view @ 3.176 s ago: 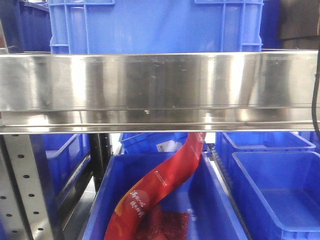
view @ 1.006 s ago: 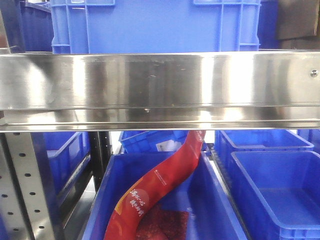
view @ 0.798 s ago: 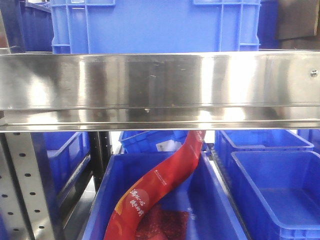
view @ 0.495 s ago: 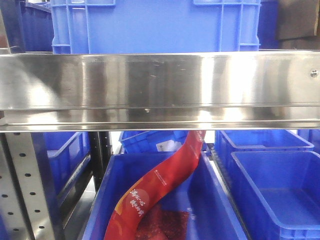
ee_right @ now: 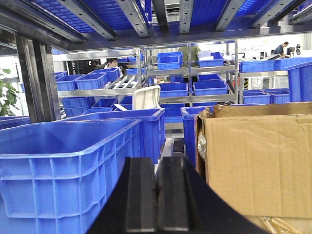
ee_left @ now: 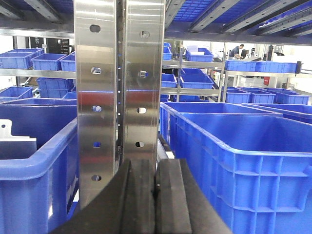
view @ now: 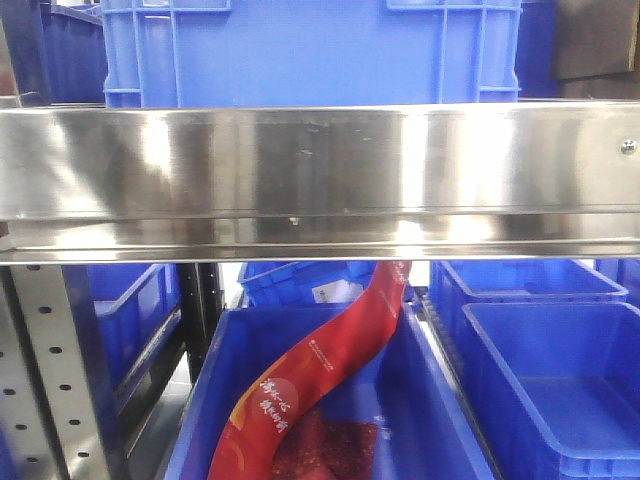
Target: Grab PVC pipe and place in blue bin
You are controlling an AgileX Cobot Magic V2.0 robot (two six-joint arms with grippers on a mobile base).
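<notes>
Both arms parked among warehouse shelving, the pipe strap not in sight. The left gripper [ee_left: 155,195] has its fingers clenched together with nothing between them; it points straight at a perforated steel upright [ee_left: 119,97], with a blue bin [ee_left: 234,161] just to its right and another bin [ee_left: 34,165] to its left. The right gripper [ee_right: 157,195] is likewise clenched and empty, set between a large blue bin [ee_right: 68,161] and a cardboard box [ee_right: 258,161]. The white strap cannot be found in any view; a pale flat piece [ee_left: 14,139] at the left bin's far side is too unclear to name.

Risks, as judged: a forward move of the left arm would strike the upright; a sideways sweep of the right arm would catch the box flap or the bin rim. Reaching with fingers pressed together would push a thin strap away, not take it.

Open room: in the front view a broad steel shelf beam [view: 320,180] hangs over a bin [view: 430,400] holding a red packet [view: 320,370], so entry from above is low. An empty bin [view: 560,390] stands just beside it.
</notes>
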